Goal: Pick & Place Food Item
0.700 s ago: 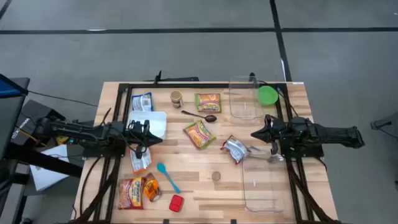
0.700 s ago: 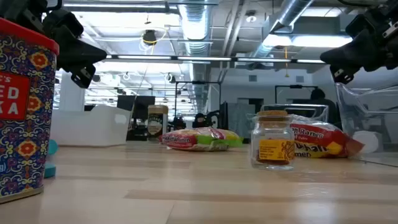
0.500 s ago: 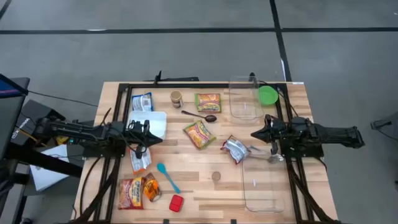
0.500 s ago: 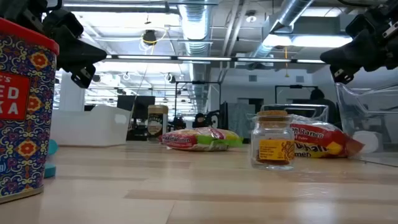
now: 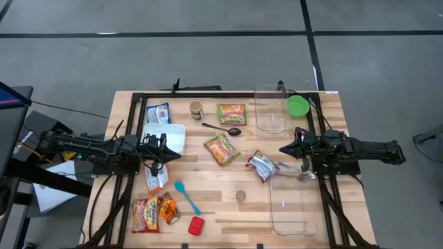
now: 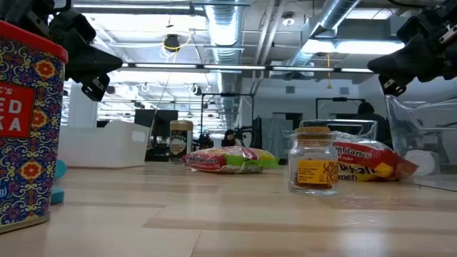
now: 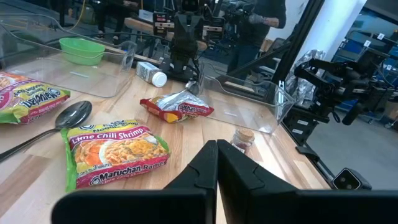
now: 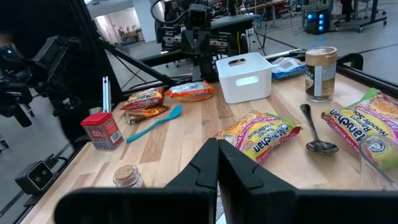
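Both grippers are fully closed, fingers pressed together, and neither holds or touches anything. The left gripper (image 5: 174,156) hangs left of centre in the high view, its tip beside the white bin (image 5: 169,137) and above an orange-white packet (image 5: 156,176). In its wrist view the fingers (image 7: 216,167) meet in a single seam. The right gripper (image 5: 285,149) hangs right of centre, pointing toward the middle of the table (image 5: 214,200), just beside the silver-red packet (image 5: 261,165); its wrist view shows the fingers (image 8: 217,163) likewise shut.

The food items lie on the table. A chili shrimp ramen pack (image 5: 221,149) sits at centre, clear of both grippers. A green ramen pack (image 5: 231,113) lies in the upper middle, with a spoon (image 5: 223,129) between the two packs. A brown-lidded jar (image 5: 196,109) stands to the left of the green pack. A small cork-topped jar (image 5: 240,196) stands lower centre. At lower left lie two snack packs (image 5: 154,211), a teal spatula (image 5: 186,196) and a red tin (image 5: 196,225). Two clear containers sit on the right, one upper (image 5: 271,111) and one lower (image 5: 294,207), with a green bowl (image 5: 298,105) at upper right.
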`<state>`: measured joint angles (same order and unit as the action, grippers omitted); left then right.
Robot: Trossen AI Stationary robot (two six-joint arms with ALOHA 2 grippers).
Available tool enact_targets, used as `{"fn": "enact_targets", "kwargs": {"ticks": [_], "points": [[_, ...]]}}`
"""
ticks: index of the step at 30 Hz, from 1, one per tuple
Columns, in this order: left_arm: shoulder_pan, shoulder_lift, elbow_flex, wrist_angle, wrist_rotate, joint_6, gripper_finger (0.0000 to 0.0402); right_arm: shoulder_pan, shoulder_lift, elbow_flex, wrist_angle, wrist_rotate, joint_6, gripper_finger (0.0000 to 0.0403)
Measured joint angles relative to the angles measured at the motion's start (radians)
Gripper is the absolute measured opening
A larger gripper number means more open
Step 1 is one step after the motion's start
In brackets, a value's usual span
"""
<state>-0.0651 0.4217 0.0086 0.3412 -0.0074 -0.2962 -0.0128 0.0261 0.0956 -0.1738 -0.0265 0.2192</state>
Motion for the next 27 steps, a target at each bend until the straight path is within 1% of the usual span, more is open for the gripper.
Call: {"fn": "enact_targets", "kwargs": {"ticks": [18,20,22,23,24,25,27], "points": [[0.000,0.000,0.000,0.011,0.000,0.001,0.0000,0.000,0.000,0.000,0.000,0.000,0.000,0.0000],[0.005,0.010,0.000,0.096,0.000,-0.012,0.0000,0.000,0.000,0.000,0.000,0.000,0.000,0.0000],[0.003,0.013,0.000,0.185,0.030,-0.121,0.0000,0.000,0.000,0.000,0.000,0.000,0.000,0.0000],[0.004,0.015,0.000,0.241,0.024,-0.182,0.0000,0.000,0.000,0.000,0.000,0.000,0.000,0.0000],[0.007,0.022,0.000,0.300,-0.008,-0.241,0.0000,0.000,0.000,0.000,0.000,0.000,0.000,0.0000],[0.013,0.030,0.000,0.362,-0.060,-0.292,0.0000,0.000,0.000,0.000,-0.001,0.000,0.000,0.0000],[0.027,0.049,0.000,0.511,-0.201,-0.402,0.0000,0.000,0.000,0.000,-0.002,0.000,0.000,0.0000]]}}
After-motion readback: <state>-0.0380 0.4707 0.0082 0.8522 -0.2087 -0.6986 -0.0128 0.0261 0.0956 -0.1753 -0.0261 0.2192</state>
